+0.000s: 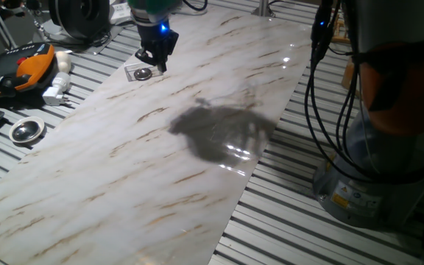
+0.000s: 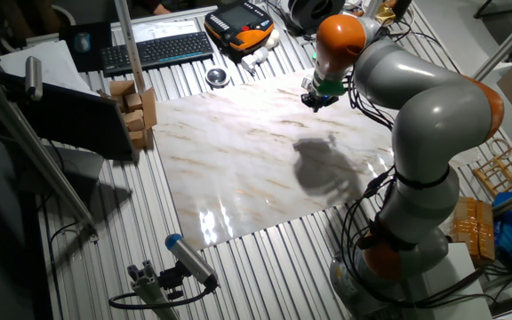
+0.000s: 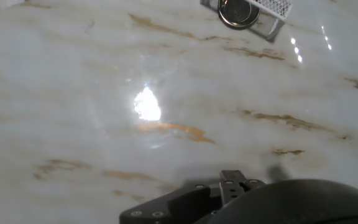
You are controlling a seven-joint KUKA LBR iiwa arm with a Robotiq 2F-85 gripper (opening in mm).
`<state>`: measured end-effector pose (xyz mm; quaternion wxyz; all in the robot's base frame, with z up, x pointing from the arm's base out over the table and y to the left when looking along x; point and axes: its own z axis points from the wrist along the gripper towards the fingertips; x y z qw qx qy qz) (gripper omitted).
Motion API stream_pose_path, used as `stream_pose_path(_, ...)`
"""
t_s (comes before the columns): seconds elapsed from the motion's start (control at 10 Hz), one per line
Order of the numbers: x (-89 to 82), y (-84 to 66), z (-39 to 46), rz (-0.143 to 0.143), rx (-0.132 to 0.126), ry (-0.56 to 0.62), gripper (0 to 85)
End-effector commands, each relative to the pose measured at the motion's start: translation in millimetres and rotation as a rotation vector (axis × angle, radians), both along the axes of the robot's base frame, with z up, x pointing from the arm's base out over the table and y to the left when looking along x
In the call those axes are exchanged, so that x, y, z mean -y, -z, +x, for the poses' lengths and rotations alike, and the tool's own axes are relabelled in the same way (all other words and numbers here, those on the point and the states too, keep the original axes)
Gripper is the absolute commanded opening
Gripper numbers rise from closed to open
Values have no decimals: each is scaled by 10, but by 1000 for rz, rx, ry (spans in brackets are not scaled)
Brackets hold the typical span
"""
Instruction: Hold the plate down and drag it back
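The plate (image 1: 143, 73) is a small shiny silver disc lying on a clear flat rectangular piece (image 1: 132, 71) near the far left edge of the marble slab (image 1: 160, 147). In the hand view the plate (image 3: 238, 12) sits at the top edge, ahead of the hand. My gripper (image 1: 158, 65) hangs just right of the plate, well above the slab, with its black fingers drawn together and nothing between them. In the other fixed view the gripper (image 2: 316, 101) stands at the slab's far edge and the plate is hidden behind it.
A larger round metal dish (image 1: 26, 130) rests on the slatted table left of the slab. An orange-and-black pendant (image 1: 20, 70) and a white plug (image 1: 56, 92) lie beyond it. Cables (image 1: 319, 88) hang by the arm's base on the right.
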<state>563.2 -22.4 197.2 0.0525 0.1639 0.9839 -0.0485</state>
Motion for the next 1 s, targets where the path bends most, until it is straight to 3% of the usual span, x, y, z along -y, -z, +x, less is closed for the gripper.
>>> stream_pose_path(0.0,1,-10,35,4,-6,12,0)
stream_pose_path(0.3,35,54,117,17,-3,1,0)
stream_pose_path(0.6,46,61,129,61,-18,-21,0)
stream_pose_path(0.7,67,58,138,47,-16,-6,0)
stream_pose_path(0.9,115,36,159,68,-23,10,0)
